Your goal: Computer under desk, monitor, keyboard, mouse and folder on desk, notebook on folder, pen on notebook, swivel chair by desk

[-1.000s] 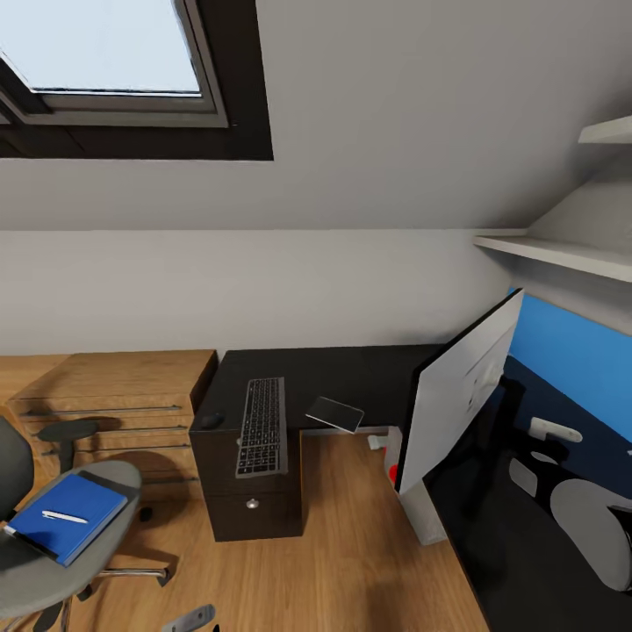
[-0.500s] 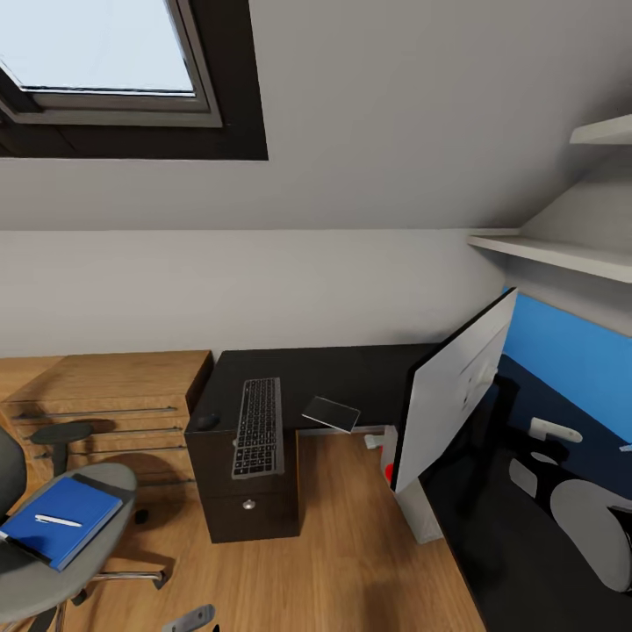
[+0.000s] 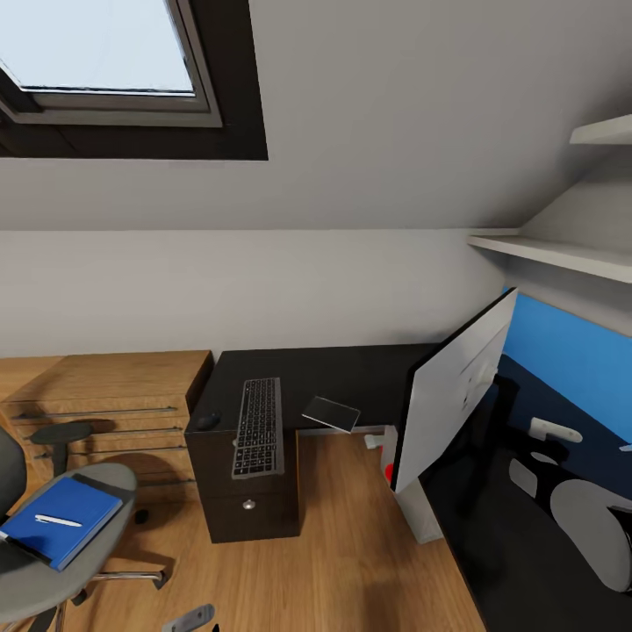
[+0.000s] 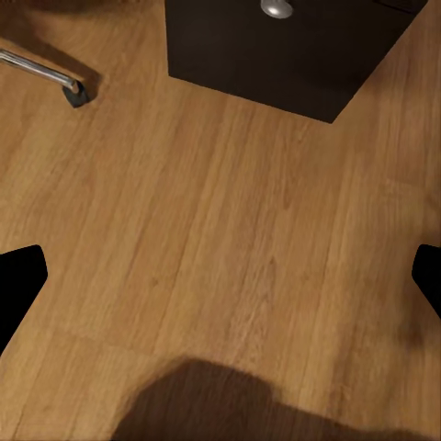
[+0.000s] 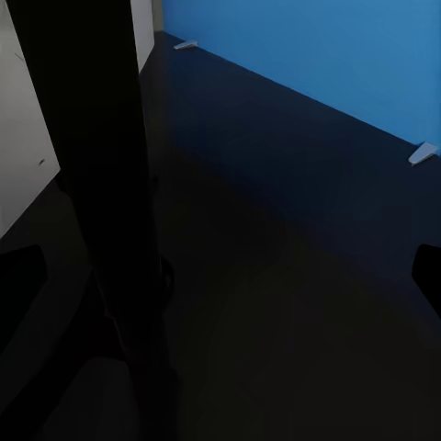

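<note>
Right gripper [image 5: 220,276]: black fingertips at the left and right frame edges, spread wide apart, nothing between them. Below: black desk [image 5: 303,303] surface. Monitor [image 5: 87,184] as a dark upright slab at left. Blue wall panel [image 5: 312,46] at upper right.

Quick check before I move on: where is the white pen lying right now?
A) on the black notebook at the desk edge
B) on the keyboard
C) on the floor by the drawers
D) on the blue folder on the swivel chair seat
D: in the head view the pen lies on the blue folder, which rests on the grey seat of the swivel chair, apart from the keyboard and notebook.
</note>
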Robot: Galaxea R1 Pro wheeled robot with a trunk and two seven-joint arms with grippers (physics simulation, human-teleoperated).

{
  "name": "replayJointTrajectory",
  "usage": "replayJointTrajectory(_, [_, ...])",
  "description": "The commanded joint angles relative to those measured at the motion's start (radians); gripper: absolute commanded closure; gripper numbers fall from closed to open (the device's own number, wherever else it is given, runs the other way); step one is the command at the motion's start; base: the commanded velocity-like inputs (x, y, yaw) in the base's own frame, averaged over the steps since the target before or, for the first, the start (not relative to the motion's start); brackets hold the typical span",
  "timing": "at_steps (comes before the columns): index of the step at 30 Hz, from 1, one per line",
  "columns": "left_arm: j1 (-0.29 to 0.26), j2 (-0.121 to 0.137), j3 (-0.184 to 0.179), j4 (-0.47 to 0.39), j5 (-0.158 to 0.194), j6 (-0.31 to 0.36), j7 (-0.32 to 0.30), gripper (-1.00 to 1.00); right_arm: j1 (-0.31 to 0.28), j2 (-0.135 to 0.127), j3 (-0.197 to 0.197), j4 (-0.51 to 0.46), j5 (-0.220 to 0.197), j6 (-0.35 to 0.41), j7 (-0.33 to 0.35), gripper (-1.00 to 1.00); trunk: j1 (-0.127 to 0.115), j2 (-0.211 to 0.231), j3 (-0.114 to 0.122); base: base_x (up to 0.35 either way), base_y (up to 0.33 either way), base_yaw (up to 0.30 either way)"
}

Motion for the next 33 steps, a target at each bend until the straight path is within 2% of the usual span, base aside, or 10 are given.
replayJointTrajectory(1, [-0.002, 0.002, -0.008, -0.001, 0.01, -0.008, 0.007, -1.0, -0.001, 0.0, -0.001, 0.001, -0.007, -0.006, 0.002, -1.0, 0.0, -0.001, -0.001, 0.0, 0.0, 0.0])
replayJointTrajectory(21, [-0.002, 0.002, -0.008, -0.007, 0.007, -0.01, 0.007, -1.0, -0.001, 0.0, -0.001, 0.001, -0.007, -0.006, 0.002, -1.0, 0.0, -0.001, -0.001, 0.0, 0.0, 0.0])
replayJointTrajectory(25, [-0.002, 0.01, -0.007, -0.054, 0.012, -0.009, 0.008, -1.0, -0.001, 0.0, -0.002, 0.001, -0.006, -0.007, 0.003, -1.0, 0.0, -0.001, -0.001, 0.0, 0.0, 0.0])
replayJointTrajectory(33, [-0.002, 0.015, -0.007, -0.076, 0.013, -0.008, 0.009, -1.0, 0.0, 0.0, -0.001, 0.001, -0.004, -0.006, 0.008, -1.0, 0.031, -0.057, -0.027, 0.0, 0.0, 0.0])
